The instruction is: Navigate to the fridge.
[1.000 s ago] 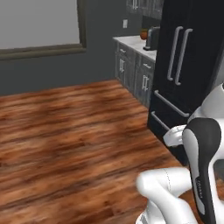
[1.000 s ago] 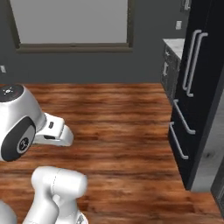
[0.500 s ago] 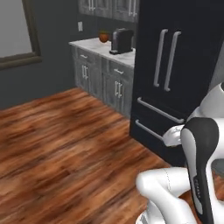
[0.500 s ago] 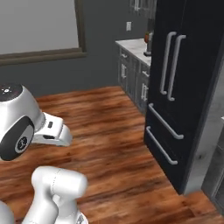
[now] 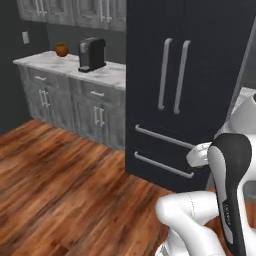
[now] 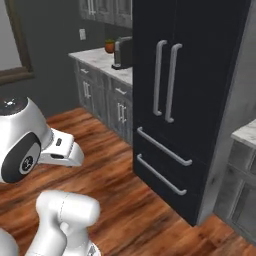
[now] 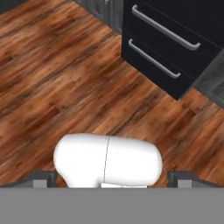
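- A small potted plant (image 5: 61, 49) sits at the far left end of the marble desk (image 5: 60, 66), near the wall.
- A black coffee machine (image 5: 92, 54) stands on the same desk, to the right of the plant and just beside the fridge.
- Grey cabinets (image 5: 70, 102) with small handles run under the desk; more hang above it.
- The fridge (image 5: 185, 85) rises right of the desk, ahead of the robot: matte black, two long vertical silver handles at centre, two drawers with horizontal bars below.
- The wooden floor (image 5: 60, 190) spreads in front of it.
- The arm is folded close over the base, its elbow raised and the hand tucked low, pointing down at the floor.
- In the hand view the claw (image 7: 112, 175) shows two dark tips set wide apart at the bottom, released and gripping nothing.
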Available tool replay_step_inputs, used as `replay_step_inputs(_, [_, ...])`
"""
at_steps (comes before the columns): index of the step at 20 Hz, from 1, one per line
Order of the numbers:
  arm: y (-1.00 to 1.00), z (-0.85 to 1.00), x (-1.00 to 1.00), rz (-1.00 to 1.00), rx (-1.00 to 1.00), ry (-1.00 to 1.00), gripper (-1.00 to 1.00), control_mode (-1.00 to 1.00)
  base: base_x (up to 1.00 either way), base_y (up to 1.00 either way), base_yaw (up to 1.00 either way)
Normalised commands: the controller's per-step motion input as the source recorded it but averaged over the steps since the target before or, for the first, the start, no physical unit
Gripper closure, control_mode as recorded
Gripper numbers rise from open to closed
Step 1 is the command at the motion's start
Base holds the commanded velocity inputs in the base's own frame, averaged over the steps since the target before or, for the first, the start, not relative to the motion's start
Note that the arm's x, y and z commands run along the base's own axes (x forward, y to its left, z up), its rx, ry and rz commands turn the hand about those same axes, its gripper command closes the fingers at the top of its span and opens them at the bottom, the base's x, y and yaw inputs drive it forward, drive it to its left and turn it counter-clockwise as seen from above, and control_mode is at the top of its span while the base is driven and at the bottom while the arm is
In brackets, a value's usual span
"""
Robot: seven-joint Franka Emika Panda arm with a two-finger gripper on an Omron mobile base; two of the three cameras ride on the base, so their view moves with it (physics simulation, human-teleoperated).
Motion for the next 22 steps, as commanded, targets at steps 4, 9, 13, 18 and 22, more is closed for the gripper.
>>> replay_step_inputs(4, [0.0, 0.0, 0.0, 0.0, 0.0, 0.0, -1.0, 1.0, 0.87, 0.53, -0.57])
replay_step_inputs(9, [0.0, 0.0, 0.0, 0.0, 0.0, 0.0, -1.0, 1.0, 0.88, 0.46, -0.55])
replay_step_inputs(13, [0.0, 0.0, 0.0, 0.0, 0.0, 0.0, -1.0, 1.0, 0.72, 0.15, -0.6])
replay_step_inputs(18, [0.0, 0.0, 0.0, 0.0, 0.0, 0.0, -1.0, 1.0, 0.65, 0.17, -0.63])
replay_step_inputs(22, [0.0, 0.0, 0.0, 0.0, 0.0, 0.0, -1.0, 1.0, 0.65, 0.3, -0.56])
